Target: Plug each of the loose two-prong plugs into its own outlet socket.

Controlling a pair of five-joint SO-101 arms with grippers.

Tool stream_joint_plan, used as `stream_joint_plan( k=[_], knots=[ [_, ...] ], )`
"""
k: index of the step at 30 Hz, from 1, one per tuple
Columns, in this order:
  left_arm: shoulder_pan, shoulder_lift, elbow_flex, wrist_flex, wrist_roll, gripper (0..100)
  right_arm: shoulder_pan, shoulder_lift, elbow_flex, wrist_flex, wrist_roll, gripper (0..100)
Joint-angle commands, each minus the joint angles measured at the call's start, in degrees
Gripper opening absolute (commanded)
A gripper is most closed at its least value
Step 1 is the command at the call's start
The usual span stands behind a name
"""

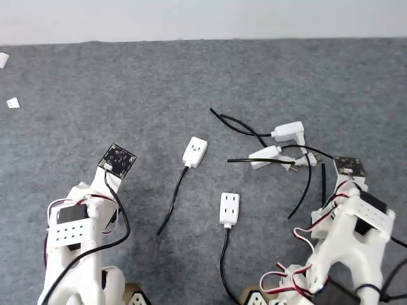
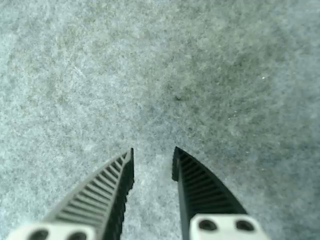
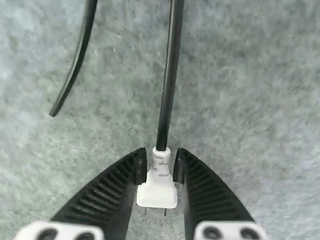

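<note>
Between the black ribbed fingers of my right gripper sits a small white two-prong plug, its black cord running away over the grey carpet. The gripper is still open around it, prongs pointing back toward the wrist. In the high view this arm stands at the lower right. Two white outlet sockets lie mid-table on black leads. Two loose white plugs lie right of them. My left gripper is open over bare carpet, its arm at the lower left.
A second black cord ends loose on the carpet beside the cord of the plug between my right fingers. Tangled black leads curl around the loose plugs. Two white scraps lie at the far left. A pale wall bounds the back.
</note>
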Motion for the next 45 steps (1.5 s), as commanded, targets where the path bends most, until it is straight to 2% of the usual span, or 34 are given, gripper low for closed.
stream_joint_plan(
  k=[1, 24, 27, 32, 36, 41, 45],
  knots=[
    [-0.3, -0.7, -1.7, -1.2, 0.4, 12, -0.5, 0.0, -0.3, -0.9, -0.8, 10.3],
    [-0.4, -0.7, -1.7, -1.2, 0.4, 12, 0.8, 5.6, -0.9, -4.0, -0.8, 6.5],
    [-0.4, -0.7, -1.7, -1.2, 0.4, 12, 0.8, 5.0, -0.9, -3.7, -0.8, 1.2],
    [-0.4, -0.7, -1.7, -1.2, 0.4, 12, 0.8, 3.1, -0.8, -3.2, -0.8, 0.8],
    [-0.4, -0.7, -1.7, -1.2, 0.4, 12, 0.5, -2.4, -1.8, 2.2, -0.7, 0.8],
    [-0.4, -0.7, -1.7, -1.2, 0.4, 12, 0.2, -17.3, -5.4, 13.8, -0.1, 0.8],
    [-0.3, -0.7, -1.7, -1.2, 0.4, 12, -3.5, -28.2, -7.6, 22.9, 1.1, 0.8]
  ],
)
